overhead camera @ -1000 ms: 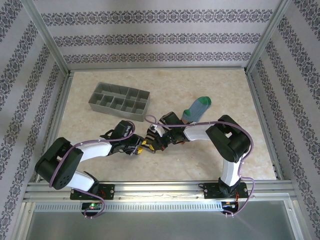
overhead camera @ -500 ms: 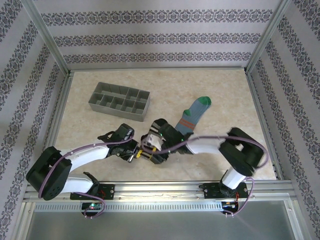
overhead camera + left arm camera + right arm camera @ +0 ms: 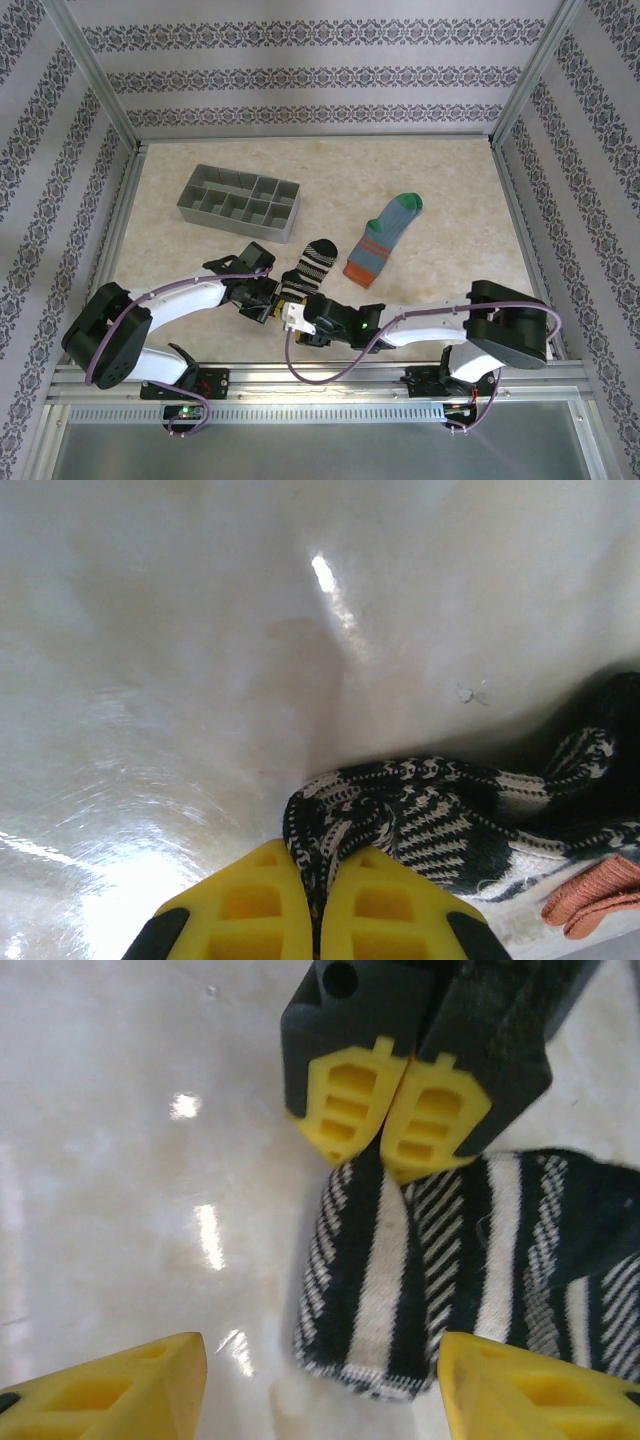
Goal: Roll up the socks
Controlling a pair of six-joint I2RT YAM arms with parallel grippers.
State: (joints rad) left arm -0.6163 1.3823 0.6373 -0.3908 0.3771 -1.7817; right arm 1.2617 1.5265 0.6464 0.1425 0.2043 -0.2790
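Pinching a bunched fold of the black-and-white striped sock (image 3: 440,820), the left tool (image 3: 322,880) is clamped on it close to the desk's (image 3: 450,180) near edge, while the right tool (image 3: 325,1390) faces the sock's near end with jaws apart. The blue-grey sock (image 3: 380,240) lies flat just beyond. Both look light, soft and limp, likely best gripped at the cuff; no writing is legible.

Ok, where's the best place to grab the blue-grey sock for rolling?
Probably its orange cuff, taken from above on the robot's side: the blue-grey sock lies flat and uncovered, with the cuff nearest and the green toe pointing away.
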